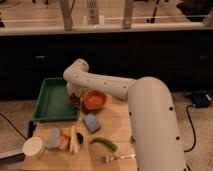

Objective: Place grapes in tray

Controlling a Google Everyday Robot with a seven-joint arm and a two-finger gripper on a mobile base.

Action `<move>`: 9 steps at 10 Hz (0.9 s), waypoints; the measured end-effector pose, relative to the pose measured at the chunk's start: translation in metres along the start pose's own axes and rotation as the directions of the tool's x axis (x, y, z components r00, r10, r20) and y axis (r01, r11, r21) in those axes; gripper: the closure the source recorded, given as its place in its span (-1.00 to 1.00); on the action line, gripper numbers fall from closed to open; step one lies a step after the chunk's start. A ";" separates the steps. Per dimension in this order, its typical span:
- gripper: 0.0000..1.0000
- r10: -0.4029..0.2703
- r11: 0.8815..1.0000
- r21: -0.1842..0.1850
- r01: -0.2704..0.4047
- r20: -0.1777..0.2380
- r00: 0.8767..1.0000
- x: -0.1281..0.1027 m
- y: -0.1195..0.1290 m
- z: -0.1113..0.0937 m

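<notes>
Camera view, centre-left of frame. The gripper (73, 93) hangs from the white arm's wrist directly over the grapes (75, 102), at the right rim of the green tray (44, 98) and just left of the orange bowl (95, 99). The gripper is closed, but it cannot be told whether the grapes rest on the rim or inside it. The cluster is judged light, bumpy and irregular, with smooth, slippery berries. It is best taken across its widest part with a moderate squeeze, since a pinch on one berry would probably slip.
</notes>
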 end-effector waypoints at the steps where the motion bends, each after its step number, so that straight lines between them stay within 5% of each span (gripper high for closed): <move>1: 0.96 -0.005 1.000 0.000 0.005 0.001 1.000 0.000 -0.001 0.001; 9: 0.96 -0.063 0.998 0.007 0.063 0.012 0.998 -0.007 -0.019 0.009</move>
